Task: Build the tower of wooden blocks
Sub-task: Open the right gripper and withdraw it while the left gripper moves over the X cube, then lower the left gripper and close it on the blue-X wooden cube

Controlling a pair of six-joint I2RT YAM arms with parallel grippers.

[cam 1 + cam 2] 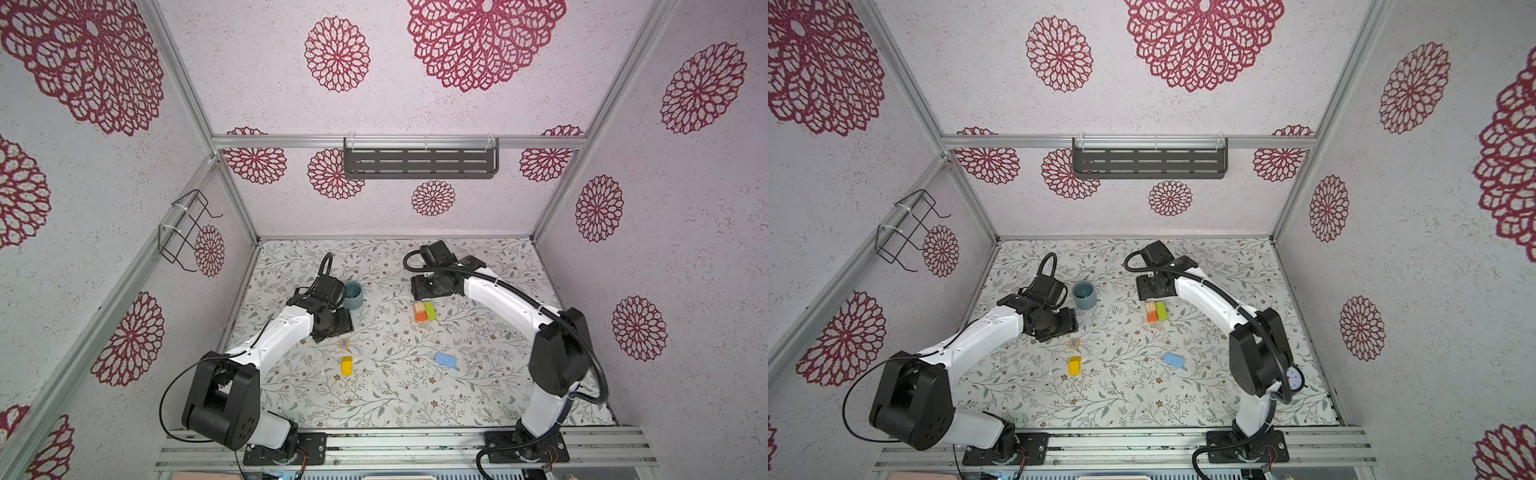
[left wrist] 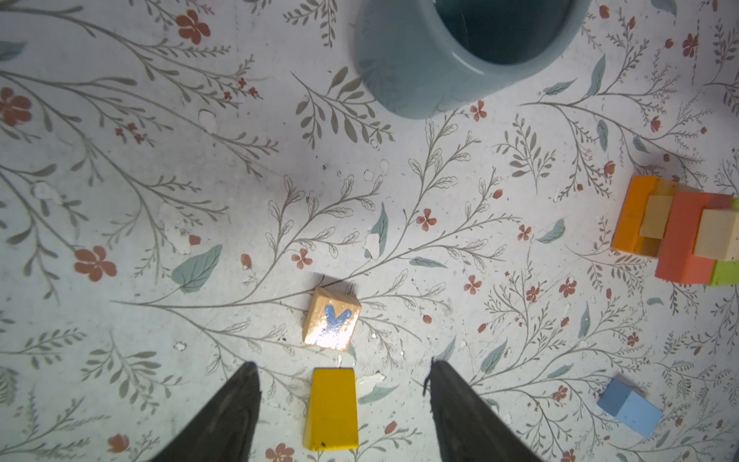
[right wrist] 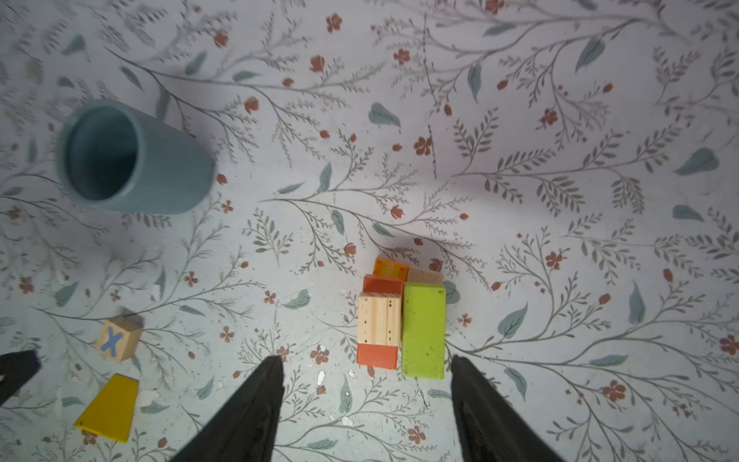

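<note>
The tower (image 1: 424, 311) (image 1: 1156, 311) is a low cluster of wood blocks: a green oblong (image 3: 424, 330) beside a red block topped by a grooved natural block (image 3: 379, 318), with an orange block (image 3: 390, 270) behind. My right gripper (image 3: 366, 360) hovers open over its near end, holding nothing. Three blocks lie loose: a yellow block (image 2: 332, 408) (image 1: 346, 365), a natural cube (image 2: 332, 320) (image 1: 344, 343) with a blue letter, and a blue block (image 2: 630, 408) (image 1: 446, 360). My left gripper (image 2: 344, 366) is open above the yellow block, a finger on either side, not touching it.
A teal cup (image 1: 353, 295) (image 1: 1084, 295) stands upright just behind the left wrist, left of the tower. An alarm clock (image 1: 1295, 378) shows partly behind the right arm near the right wall. The floral mat (image 1: 395, 395) spreads toward the front rail.
</note>
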